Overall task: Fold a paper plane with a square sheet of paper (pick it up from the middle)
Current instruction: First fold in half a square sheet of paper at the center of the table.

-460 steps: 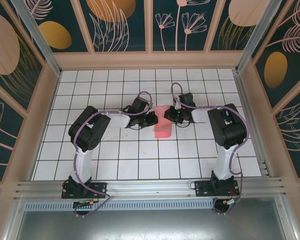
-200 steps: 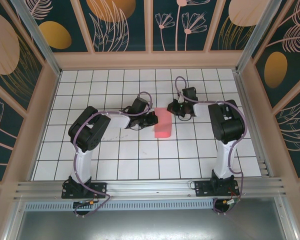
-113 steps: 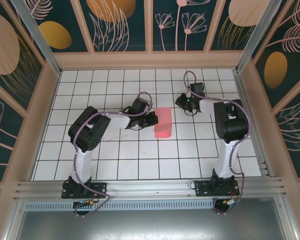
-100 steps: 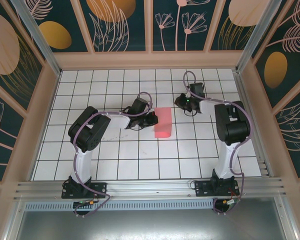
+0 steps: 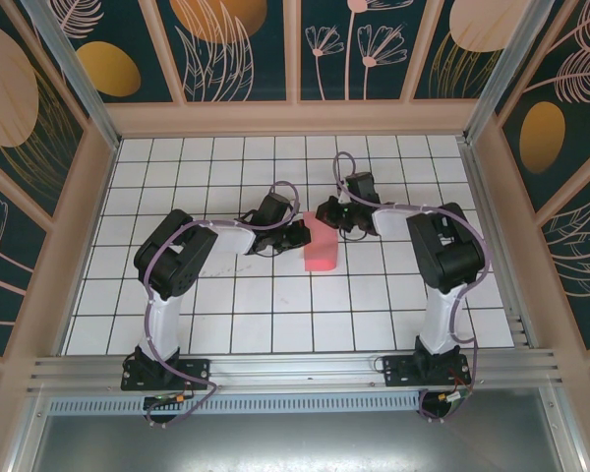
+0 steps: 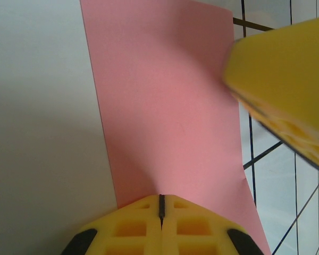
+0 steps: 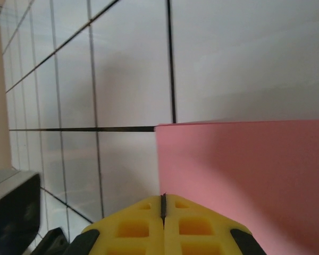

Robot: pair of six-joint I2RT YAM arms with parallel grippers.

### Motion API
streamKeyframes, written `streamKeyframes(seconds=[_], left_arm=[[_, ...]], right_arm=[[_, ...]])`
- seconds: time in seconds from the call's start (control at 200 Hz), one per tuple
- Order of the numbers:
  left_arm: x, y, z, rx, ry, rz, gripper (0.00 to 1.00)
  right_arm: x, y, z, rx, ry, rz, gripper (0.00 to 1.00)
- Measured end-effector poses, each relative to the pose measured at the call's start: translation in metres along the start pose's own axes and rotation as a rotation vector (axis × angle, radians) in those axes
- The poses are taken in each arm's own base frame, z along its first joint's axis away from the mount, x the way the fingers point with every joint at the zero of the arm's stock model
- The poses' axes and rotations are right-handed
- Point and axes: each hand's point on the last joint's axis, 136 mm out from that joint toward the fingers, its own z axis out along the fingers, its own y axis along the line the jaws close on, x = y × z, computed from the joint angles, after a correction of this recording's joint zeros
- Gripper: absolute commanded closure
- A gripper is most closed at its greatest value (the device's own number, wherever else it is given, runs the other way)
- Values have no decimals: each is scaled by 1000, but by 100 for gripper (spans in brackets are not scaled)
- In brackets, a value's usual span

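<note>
My left claw is pressed together, its tips at the left edge of the square sheet of paper. My right claw is pressed together too, at the sheet's far end. I count one sheet, a folded pink strip lying flat mid-tabletop, with its long axis running near to far. The two arms flank it, and patterned walls enclose the tabletop.
</note>
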Motion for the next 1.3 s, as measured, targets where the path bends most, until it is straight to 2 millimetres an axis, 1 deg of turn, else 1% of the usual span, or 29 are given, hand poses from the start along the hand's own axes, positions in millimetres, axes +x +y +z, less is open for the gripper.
streamKeyframes(seconds=[0.08, 0.21, 0.275, 0.35, 0.485, 0.631, 0.741, 0.796, 0.836, 0.911, 0.971, 1.046, 1.106, 1.156, 1.236, 1.301], left_arm=[[0, 0, 0, 0, 0, 0, 100], [0, 0, 0, 0, 0, 0, 100], [0, 0, 0, 0, 0, 0, 100], [0, 0, 0, 0, 0, 0, 100], [0, 0, 0, -1, -1, 0, 100], [0, 0, 0, -1, -1, 0, 100], [0, 0, 0, -1, -1, 0, 100], [0, 0, 0, -1, -1, 0, 100], [0, 0, 0, -1, -2, 0, 100], [0, 0, 0, -1, -2, 1, 100], [-1, 0, 0, -3, -4, 1, 100], [-1, 0, 0, -4, -5, 2, 100], [-1, 0, 0, -6, -7, 3, 100], [-1, 0, 0, -8, -9, 3, 100], [-1, 0, 0, -11, -12, 4, 100], [-1, 0, 0, -11, -12, 4, 100]], right_arm=[[-2, -5, 9, 7, 7, 6, 100], [-9, -9, 14, 12, 1, 11, 100], [-15, -15, 15, 20, -8, 22, 100], [-23, -26, 14, 36, -21, 41, 100], [-36, -37, 8, 38, -42, 65, 100], [-63, -58, -4, 67, -97, 99, 100], [-80, -71, -14, 110, -138, 104, 100], [-84, -76, -18, 128, -151, 105, 100], [-83, -78, -20, 138, -151, 105, 100], [-77, -72, -26, 142, -146, 88, 100], [-65, -61, -33, 133, -136, 69, 100], [-45, -42, -41, 113, -117, 36, 100], [-27, -27, -42, 94, -91, 8, 100], [-11, -19, -42, 83, -65, -9, 100], [16, -15, -39, 72, -11, -21, 100], [33, -20, -37, 79, 29, -14, 100]])
